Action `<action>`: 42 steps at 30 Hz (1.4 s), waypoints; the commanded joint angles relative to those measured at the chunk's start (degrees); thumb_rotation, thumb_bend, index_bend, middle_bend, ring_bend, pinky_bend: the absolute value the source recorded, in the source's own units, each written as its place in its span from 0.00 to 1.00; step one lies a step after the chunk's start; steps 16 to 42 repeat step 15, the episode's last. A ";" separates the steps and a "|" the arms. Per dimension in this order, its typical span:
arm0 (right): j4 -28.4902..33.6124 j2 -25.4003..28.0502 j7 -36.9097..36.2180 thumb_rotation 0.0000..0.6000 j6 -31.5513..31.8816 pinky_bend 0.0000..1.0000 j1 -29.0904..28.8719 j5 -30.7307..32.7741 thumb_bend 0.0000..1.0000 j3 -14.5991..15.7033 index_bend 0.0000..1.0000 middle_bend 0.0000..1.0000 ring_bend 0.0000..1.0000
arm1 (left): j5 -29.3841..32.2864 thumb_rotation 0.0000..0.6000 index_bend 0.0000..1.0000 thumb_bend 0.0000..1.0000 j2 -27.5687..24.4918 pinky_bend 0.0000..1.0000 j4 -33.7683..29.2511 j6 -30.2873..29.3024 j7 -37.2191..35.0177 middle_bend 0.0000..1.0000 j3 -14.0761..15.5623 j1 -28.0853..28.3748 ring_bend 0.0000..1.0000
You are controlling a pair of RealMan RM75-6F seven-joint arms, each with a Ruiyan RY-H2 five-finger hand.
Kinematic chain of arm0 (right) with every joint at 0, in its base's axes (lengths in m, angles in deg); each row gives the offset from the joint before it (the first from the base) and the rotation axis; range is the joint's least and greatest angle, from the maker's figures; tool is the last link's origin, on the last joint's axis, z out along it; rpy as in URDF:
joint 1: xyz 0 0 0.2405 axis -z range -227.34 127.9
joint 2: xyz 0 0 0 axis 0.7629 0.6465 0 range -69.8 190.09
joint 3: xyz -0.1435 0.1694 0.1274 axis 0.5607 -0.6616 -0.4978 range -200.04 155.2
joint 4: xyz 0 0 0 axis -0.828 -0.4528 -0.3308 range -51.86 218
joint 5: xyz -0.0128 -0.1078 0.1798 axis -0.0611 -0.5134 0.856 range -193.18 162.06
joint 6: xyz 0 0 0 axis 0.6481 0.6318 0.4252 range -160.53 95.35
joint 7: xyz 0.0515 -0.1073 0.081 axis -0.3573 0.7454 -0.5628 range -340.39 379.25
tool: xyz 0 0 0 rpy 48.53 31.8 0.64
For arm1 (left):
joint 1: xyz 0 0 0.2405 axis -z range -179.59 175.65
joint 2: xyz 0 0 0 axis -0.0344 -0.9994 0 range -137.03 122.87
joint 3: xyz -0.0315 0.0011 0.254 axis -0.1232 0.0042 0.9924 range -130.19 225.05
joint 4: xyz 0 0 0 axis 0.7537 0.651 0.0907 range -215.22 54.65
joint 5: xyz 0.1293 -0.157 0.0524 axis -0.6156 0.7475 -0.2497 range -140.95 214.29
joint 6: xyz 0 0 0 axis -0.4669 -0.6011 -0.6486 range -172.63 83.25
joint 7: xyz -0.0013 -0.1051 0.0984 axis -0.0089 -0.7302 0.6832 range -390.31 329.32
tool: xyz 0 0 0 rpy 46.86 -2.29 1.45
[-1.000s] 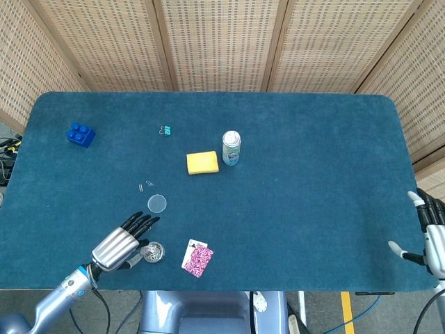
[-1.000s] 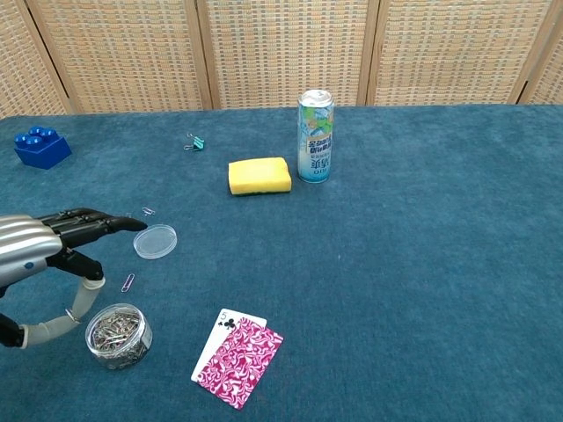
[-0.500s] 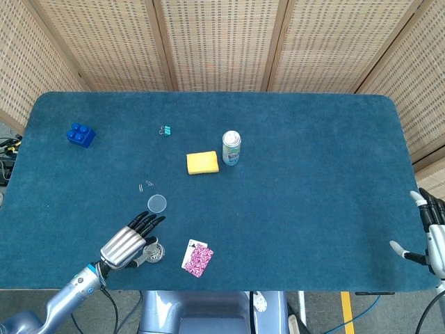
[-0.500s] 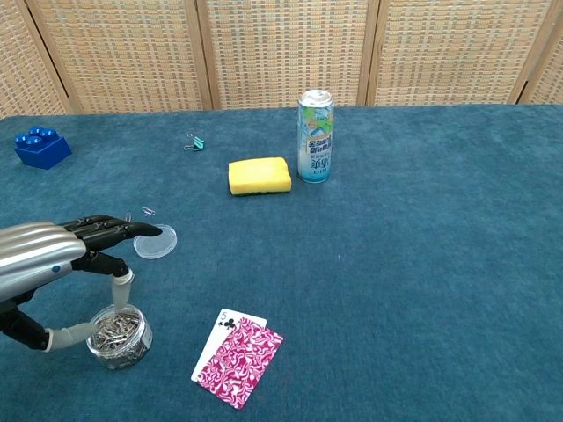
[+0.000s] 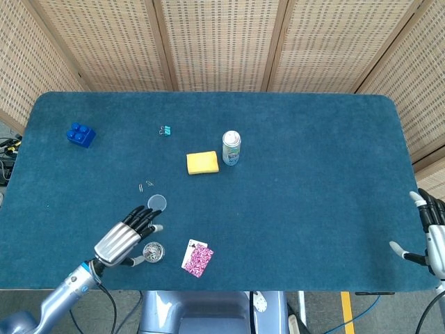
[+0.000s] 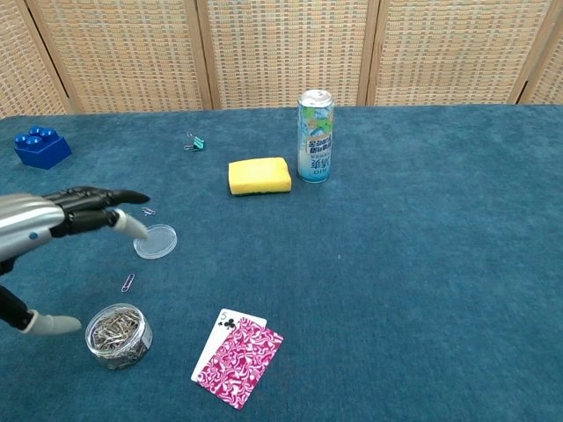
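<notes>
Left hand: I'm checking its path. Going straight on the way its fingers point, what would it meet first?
Probably the clear round lid, just past the left hand; the height gap is unclear.

The head view looks steeply down from above the robot's own edge of the bench [image 5: 292,209], far enough back to take in the whole blue top and the wicker screens [image 5: 215,42] behind it. The chest view sits much lower and nearer, looking down at a slant across the bench toward the same screens, so the near and side edges of the bench fall outside its frame. Both views share the stretch around the drink can [image 5: 231,147]: the yellow sponge [image 6: 259,176] just left of the can, the playing cards [image 6: 237,360] nearer the robot than the can, and the left robot hand [image 5: 128,233] to the left of those cards.
</notes>
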 commanded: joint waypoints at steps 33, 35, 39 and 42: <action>0.11 -0.47 1.98 1.00 1.01 0.00 0.33 -0.85 0.00 0.35 0.00 0.00 0.00 | 11.90 1.00 0.00 0.00 -12.95 0.00 -11.19 -19.39 7.98 0.00 -3.38 -16.89 0.00; 0.11 -0.47 1.98 1.00 1.01 0.00 0.33 -0.85 0.00 0.35 0.00 0.00 0.00 | 11.90 1.00 0.00 0.00 -12.95 0.00 -11.19 -19.39 7.98 0.00 -3.38 -16.89 0.00; 0.11 -0.47 1.98 1.00 1.01 0.00 0.33 -0.85 0.00 0.35 0.00 0.00 0.00 | 11.90 1.00 0.00 0.00 -12.95 0.00 -11.19 -19.39 7.98 0.00 -3.38 -16.89 0.00; 0.11 -0.47 1.98 1.00 1.01 0.00 0.33 -0.85 0.00 0.35 0.00 0.00 0.00 | 11.90 1.00 0.00 0.00 -12.95 0.00 -11.19 -19.39 7.98 0.00 -3.38 -16.89 0.00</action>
